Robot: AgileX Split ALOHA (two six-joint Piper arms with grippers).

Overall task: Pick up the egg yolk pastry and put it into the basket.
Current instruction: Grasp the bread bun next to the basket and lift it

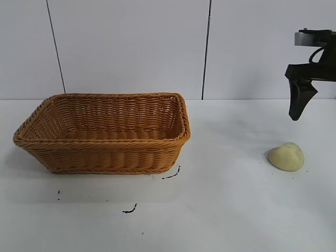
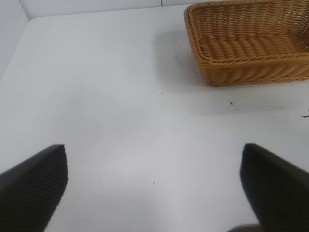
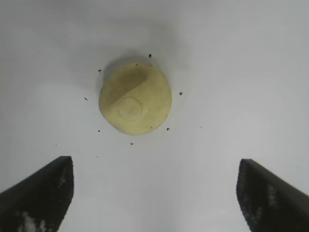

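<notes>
pastry [image 1: 286, 156] apart from basket [image 1: 105, 134], black marks [image 1: 152, 191] between

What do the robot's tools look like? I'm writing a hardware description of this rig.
The right tool is matte black with tapering, wedge-shaped fingers, hung from a grey metal bracket with a black cable looping beside it. Up close its fingers show whitish scuffs. The left tool has black fingers with fine ribbing.

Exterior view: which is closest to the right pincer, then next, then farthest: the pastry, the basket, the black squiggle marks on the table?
From the right pincer:
1. Egg yolk pastry, just below it, at right.
2. Black squiggle marks, by the basket's front corner, mid-table.
3. Basket, at left; its near corner rivals the marks.
</notes>
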